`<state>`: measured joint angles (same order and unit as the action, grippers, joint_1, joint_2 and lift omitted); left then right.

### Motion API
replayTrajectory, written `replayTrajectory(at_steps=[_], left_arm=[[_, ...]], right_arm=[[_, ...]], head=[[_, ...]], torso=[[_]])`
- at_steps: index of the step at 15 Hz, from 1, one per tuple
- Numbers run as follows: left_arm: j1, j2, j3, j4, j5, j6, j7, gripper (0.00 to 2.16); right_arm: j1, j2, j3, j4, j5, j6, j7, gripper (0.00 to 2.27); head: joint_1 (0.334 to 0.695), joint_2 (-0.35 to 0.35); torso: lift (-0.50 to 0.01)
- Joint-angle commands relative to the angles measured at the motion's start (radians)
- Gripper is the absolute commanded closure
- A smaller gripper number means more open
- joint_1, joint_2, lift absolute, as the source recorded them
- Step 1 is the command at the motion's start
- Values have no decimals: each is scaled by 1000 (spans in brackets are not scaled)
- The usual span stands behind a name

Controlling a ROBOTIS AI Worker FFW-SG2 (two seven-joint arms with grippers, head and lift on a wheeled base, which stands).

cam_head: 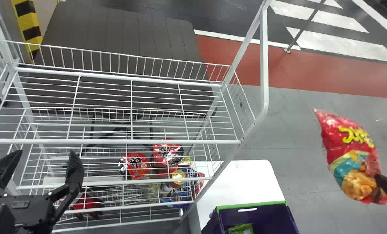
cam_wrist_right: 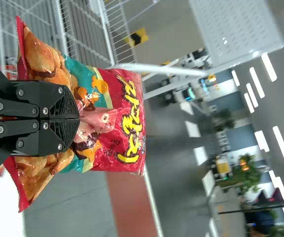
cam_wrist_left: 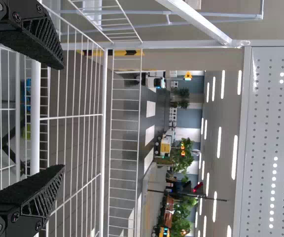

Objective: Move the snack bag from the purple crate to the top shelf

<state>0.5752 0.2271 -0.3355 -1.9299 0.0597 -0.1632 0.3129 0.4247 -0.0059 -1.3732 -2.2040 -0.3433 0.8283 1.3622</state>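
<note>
Red foil snack bag (cam_head: pixel 351 152), out of the green-rimmed purple crate (cam_head: pixel 252 205), is clenched by the black right pincer (cam_wrist_right: pixel 77 118), frame right; placing on the white wire top shelf (cam_head: pixel 115 141) remains. Lower left, the black left pincer (cam_head: pixel 45 157) gapes.

White wire rack (cam_head: pixel 264 65) — lower level stocked.
Red packages (cam_head: pixel 138 165) noted below top shelf (cam_head: pixel 115 141) — purple crate (cam_head: pixel 271 216) at white table (cam_head: pixel 239 182).

Head view down onto shelf (cam_head: pixel 115 141)
</note>
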Motion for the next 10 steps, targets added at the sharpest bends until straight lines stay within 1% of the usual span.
replayTrajectory(at_steps=[1,4,6,8,10], left_arm=[[0,-3,-2,9,-3,0,0,103],[0,-5,-13,22,-12,0,0,103],[2,-6,-19,25,-20,0,3,103],[2,-8,-20,37,-27,0,12,103],[2,-8,-20,42,-29,0,14,103]], right_arm=[[-23,7,-24,-77,-69,21,5,1652],[-70,7,-24,-166,-151,24,5,1652],[-90,7,8,-214,-203,27,5,1652],[-92,7,94,-264,-209,24,5,1652],[-92,7,197,-276,-209,18,5,1656]], head=[[695,-350],[695,-350],[695,-350],[695,-350],[695,-350]], torso=[[0],[0],[0],[0],[0]])
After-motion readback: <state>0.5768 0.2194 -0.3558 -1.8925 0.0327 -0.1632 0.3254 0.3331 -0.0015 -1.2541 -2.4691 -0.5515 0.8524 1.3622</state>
